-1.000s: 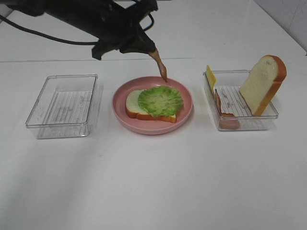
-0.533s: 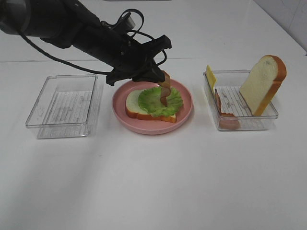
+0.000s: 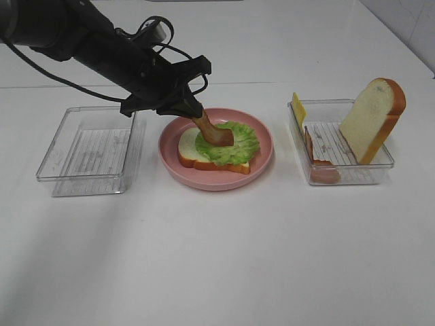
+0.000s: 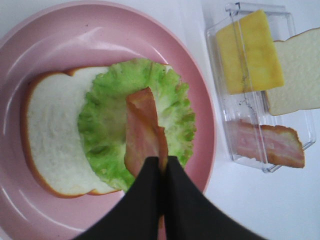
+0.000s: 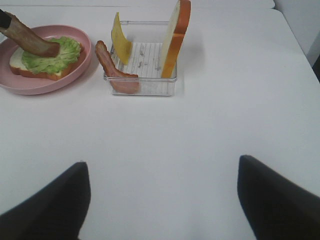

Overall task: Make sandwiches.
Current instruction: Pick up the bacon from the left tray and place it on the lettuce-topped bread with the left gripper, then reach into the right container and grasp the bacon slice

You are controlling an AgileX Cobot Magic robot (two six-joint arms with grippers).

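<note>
On the pink plate (image 3: 263, 155) lies a white bread slice (image 3: 188, 147) with green lettuce (image 3: 239, 142) on top. My left gripper (image 3: 193, 113) is shut on one end of a reddish-brown bacon strip (image 3: 215, 133); its free end rests on the lettuce. The left wrist view shows the closed tips (image 4: 162, 166) pinching the bacon (image 4: 143, 125) over the lettuce (image 4: 105, 120). The right tray (image 3: 343, 175) holds yellow cheese (image 3: 298, 108), another bacon strip (image 3: 317, 161) and a second bread slice (image 3: 374, 119) leaning upright. My right gripper (image 5: 165, 200) is open and empty above bare table; it is out of the high view.
An empty clear tray (image 3: 88, 149) stands left of the plate. My left arm stretches from the back left over that tray's far corner. White table lies in front of the plate and both trays.
My left gripper has come down and shifted left with the bacon. The strip hung free above the plate's far rim; now its lower end lies on the lettuce.
</note>
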